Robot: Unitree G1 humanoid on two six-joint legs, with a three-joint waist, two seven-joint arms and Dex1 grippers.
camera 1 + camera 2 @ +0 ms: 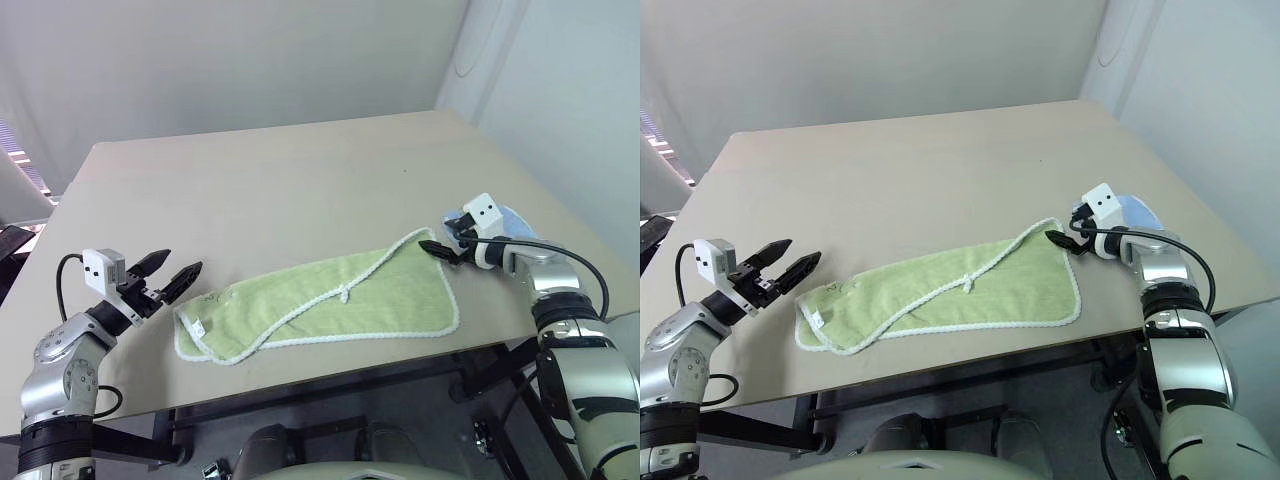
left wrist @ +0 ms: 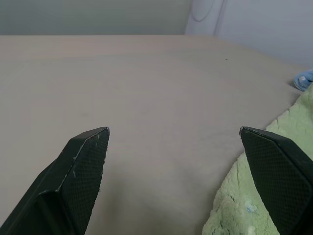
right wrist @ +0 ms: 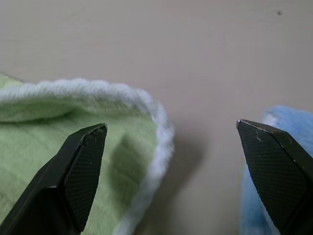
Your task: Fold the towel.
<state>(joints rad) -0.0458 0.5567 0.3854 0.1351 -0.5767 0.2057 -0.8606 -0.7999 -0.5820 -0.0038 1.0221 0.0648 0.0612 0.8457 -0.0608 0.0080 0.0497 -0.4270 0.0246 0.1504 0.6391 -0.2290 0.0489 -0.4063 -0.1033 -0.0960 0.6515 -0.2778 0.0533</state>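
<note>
Left eye view: right end effector point(image 1: 441, 250), jaws apart, angles down beside the light green terry towel point(image 1: 330, 302)'s corner; left end effector point(image 1: 170, 272) level, apart; blue cloth point(image 1: 508, 222) behind on beige bench point(image 1: 270, 180).

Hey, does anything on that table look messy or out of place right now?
The green towel lies askew near the table's front edge: its left end is folded over unevenly, so the white cord edging runs diagonally across the top. A small blue cloth sits beside its far right corner, by the right gripper. Nothing looks spilled or damaged.
</note>
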